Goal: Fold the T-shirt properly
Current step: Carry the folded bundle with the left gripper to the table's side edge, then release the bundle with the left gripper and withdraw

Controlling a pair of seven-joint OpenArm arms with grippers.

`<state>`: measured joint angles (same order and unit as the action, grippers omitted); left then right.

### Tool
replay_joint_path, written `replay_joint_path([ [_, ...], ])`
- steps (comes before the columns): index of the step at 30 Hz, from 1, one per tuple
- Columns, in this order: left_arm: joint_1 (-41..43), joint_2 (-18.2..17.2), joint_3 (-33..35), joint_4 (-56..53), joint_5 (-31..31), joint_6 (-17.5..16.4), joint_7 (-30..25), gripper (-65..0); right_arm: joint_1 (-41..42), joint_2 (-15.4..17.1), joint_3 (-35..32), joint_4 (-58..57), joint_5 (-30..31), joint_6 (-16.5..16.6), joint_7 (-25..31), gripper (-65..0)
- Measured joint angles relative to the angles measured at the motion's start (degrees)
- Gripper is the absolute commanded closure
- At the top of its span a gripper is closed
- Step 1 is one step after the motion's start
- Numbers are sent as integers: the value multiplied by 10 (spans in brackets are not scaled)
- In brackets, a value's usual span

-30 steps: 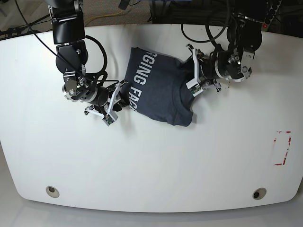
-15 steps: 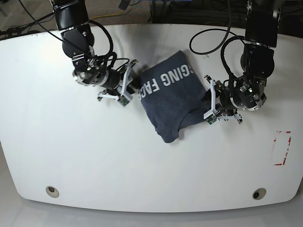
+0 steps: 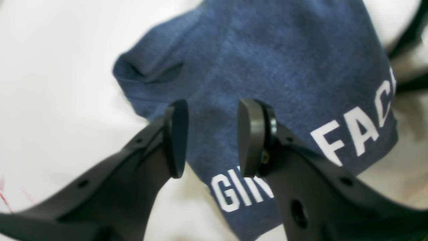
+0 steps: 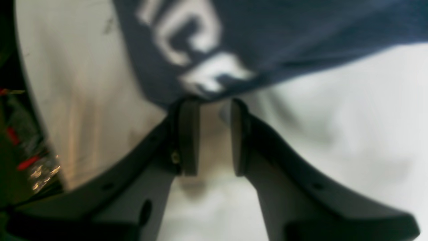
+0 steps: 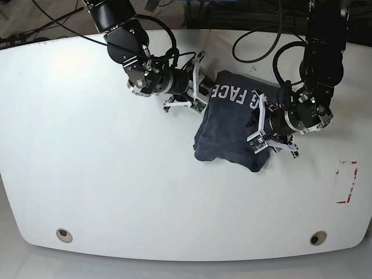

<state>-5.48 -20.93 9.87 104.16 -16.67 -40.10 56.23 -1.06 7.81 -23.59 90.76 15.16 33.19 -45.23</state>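
Left wrist view. The left pincer (image 3: 212, 137) stands with its two pads apart, a clear gap between them. The T-shirt (image 3: 267, 63) lies beyond and below the pads on the white tabletop (image 3: 57, 67). No cloth passes between the pads; the fabric is seen through the gap. White capitals reading "GIN" and "FAC" run along the near edge of the cloth. A folded corner with a small pocket-like crease points toward the upper left. A red mark (image 3: 5, 197) shows at the lower left edge of the tabletop.

Right wrist view. The picture is blurred. The right pincer (image 4: 209, 105) has its pads set a short way apart. Its tips meet the lower edge of the T-shirt (image 4: 301, 30), close to the white lettering. Whether the edge is pinched between the tips or only touched cannot be told. The cloth fills the upper part of the picture. The tabletop (image 4: 334, 110) shows through the gap between the pads.

Base view. The T-shirt (image 5: 229, 131) lies bunched in the upper middle of the tabletop (image 5: 116, 186). Its lettering "FACE" is at the upper edge, and a rumpled fold hangs toward the near side. The right pincer (image 5: 200, 93) is at the upper left edge of the cloth. The left pincer (image 5: 258, 125) is at the right edge. Red tape (image 5: 347, 181) marks a rectangle near the right rim. Two round fittings (image 5: 64, 235) sit near the front rim.
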Motion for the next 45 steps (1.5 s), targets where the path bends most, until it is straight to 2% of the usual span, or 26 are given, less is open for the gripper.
replay_joint_path([
  [3,18,26,-25,0,7,0,0,-261,0,7,20,27,-1,-1,-2,-146],
  [5,33,57,-51,0,21,0,0,-324,0,16,34,42,2,1,1,-146],
  [8,50,113,-76,-2,77,0,0,-389,-3,32,54,56,2,4,-18,-146],
  [11,61,162,-89,-14,143,1,-10,-392,-12,45,82,73,1,5,-26,-146],
  [14,73,201,-95,-50,186,2,-61,-393,-10,49,113,82,1,4,-27,-146],
  [17,84,221,-94,-94,202,2,-108,-396,-9,47,140,82,2,5,-26,-146],
  [20,81,223,-93,-150,186,2,-159,-396,-14,46,174,83,1,5,-26,-146],
  [26,67,193,-101,-214,151,-10,-192,-394,-18,47,212,84,2,5,-28,-146],
  [29,73,172,-149,-219,132,-17,-202,-394,-18,46,225,85,2,5,-28,-146],
  [33,78,118,-228,-224,130,-16,-202,-394,-19,45,240,99,2,5,-30,-146],
  [39,82,20,-293,-275,121,-8,-217,-392,-19,45,243,123,2,5,-28,-146],
  [43,84,-30,-361,-344,127,-11,-266,-392,-19,46,244,135,1,5,-30,-146],
  [45,87,-62,-372,-383,129,-10,-295,-392,-19,46,244,141,1,5,-29,-146],
])
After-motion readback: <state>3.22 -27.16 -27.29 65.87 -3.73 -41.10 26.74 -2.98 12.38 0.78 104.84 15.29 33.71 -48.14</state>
